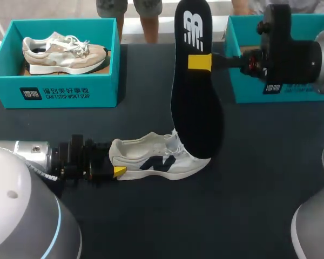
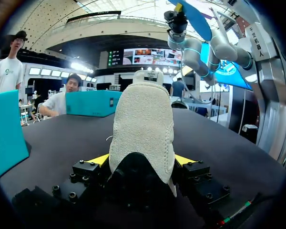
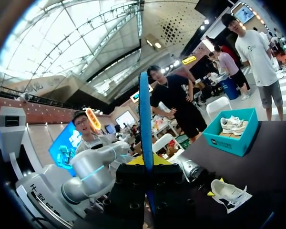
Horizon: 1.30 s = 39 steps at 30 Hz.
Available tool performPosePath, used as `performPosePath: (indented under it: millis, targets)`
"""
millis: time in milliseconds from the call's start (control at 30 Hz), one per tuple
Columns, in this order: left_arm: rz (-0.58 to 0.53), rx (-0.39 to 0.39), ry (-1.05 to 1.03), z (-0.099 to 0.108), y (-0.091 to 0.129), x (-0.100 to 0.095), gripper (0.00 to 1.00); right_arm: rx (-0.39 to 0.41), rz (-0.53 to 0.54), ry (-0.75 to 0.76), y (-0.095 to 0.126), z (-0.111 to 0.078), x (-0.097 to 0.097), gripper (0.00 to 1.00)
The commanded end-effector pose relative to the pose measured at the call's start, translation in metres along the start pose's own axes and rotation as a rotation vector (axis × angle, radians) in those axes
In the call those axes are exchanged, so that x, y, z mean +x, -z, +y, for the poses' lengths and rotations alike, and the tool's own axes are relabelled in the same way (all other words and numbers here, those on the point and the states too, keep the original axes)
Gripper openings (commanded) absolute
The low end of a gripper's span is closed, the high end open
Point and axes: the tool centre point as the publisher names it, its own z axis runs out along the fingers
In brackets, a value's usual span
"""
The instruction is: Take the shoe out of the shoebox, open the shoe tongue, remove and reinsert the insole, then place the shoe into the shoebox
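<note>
A white shoe (image 1: 159, 159) with a dark side logo stands upright mid-table, toe to the right. My left gripper (image 1: 119, 171) comes in from the left and is shut on its heel; in the left wrist view the suede heel (image 2: 143, 138) sits between both yellow fingertips (image 2: 99, 159). My right gripper (image 1: 200, 62) is shut on a black insole (image 1: 197, 86), held upright above the shoe with its lower end over the shoe's toe. In the right wrist view the insole (image 3: 145, 119) shows edge-on between the fingers, with the shoe (image 3: 229, 192) far below.
A teal shoebox (image 1: 54, 89) at the back left holds a beige shoe (image 1: 62, 54). A second teal shoebox (image 1: 248, 86) stands at the back right, partly hidden by my right arm. Dark tabletop surrounds the shoe.
</note>
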Motion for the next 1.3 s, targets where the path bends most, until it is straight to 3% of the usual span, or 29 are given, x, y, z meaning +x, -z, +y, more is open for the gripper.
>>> performPosePath:
  millis: [33,1000,1100,1133,1167,1200,1300]
  targets:
    - [-0.001,0.0,-0.001,0.0007,-0.0001,0.0009,0.0,0.002,-0.006,-0.009,0.0062,-0.0063,0.0057,0.0]
    - [-0.005,0.001,0.002,0.0009,0.0016,0.0,0.0,-0.006,-0.012,0.009,0.0042,-0.0051,0.0009,0.0]
    - [-0.013,0.003,0.02,0.0017,0.0042,-0.0015,0.15,-0.006,-0.012,0.009,0.0042,-0.0051,0.0009,0.0]
    - [-0.015,-0.014,0.026,0.0017,0.0048,-0.0015,0.26,-0.006,-0.012,0.009,0.0042,-0.0051,0.0009,0.0]
    - [-0.021,-0.034,0.024,0.001,0.0051,-0.0015,0.57,-0.006,-0.012,0.009,0.0042,-0.0051,0.0009,0.0]
    - [-0.011,-0.033,0.026,-0.0004,0.0052,-0.0012,1.0,-0.006,-0.012,0.009,0.0042,-0.0051,0.0009,0.0]
    - [-0.003,-0.043,0.049,-0.0037,0.0076,-0.0017,1.0,-0.006,-0.012,0.009,0.0042,-0.0051,0.0009,0.0]
